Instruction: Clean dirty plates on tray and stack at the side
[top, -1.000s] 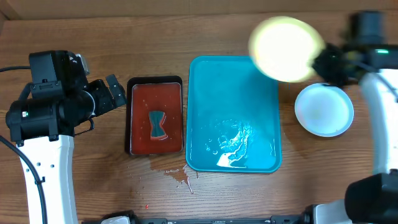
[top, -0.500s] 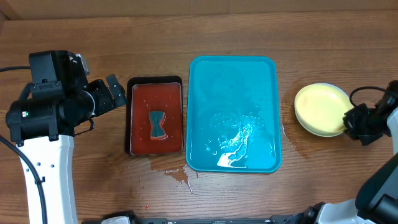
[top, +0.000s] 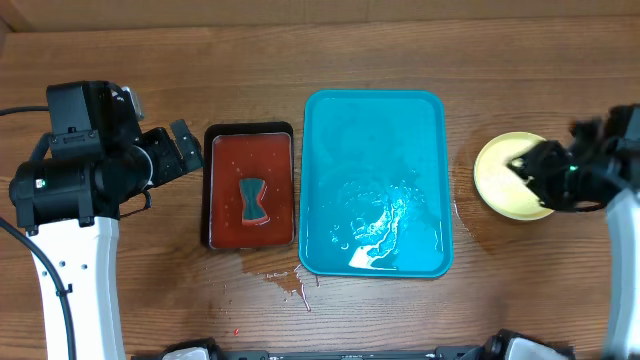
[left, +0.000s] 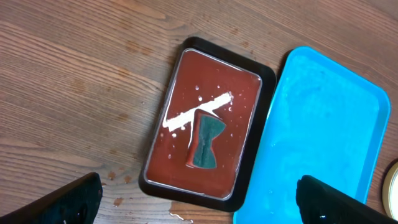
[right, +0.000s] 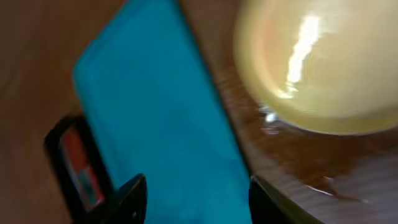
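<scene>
The plates (top: 500, 182) sit stacked at the frame's right, just beside the tray (top: 375, 120), directly under the right gripper (top: 535, 168), whose fingers hang spread and empty; the left gripper (top: 183, 150), also spread, is well apart.

table (top: 400, 45) is filling every view: brown wood, grain running left-right in the overhead. pale tan strip (top: 300, 8) is showing along the far edge, can't tell what it is. reddish spatter (top: 290, 283) is sitting on the wood near the front edge, left of centre. left wrist view is picking up dark drops (left: 118, 179) there too. damp sheen (top: 466, 228) is darkening the boards right of centre, and in the blurred right wrist view that wet wood (right: 311, 183) is catching glints. light is falling evenly, shadows staying soft.
</scene>
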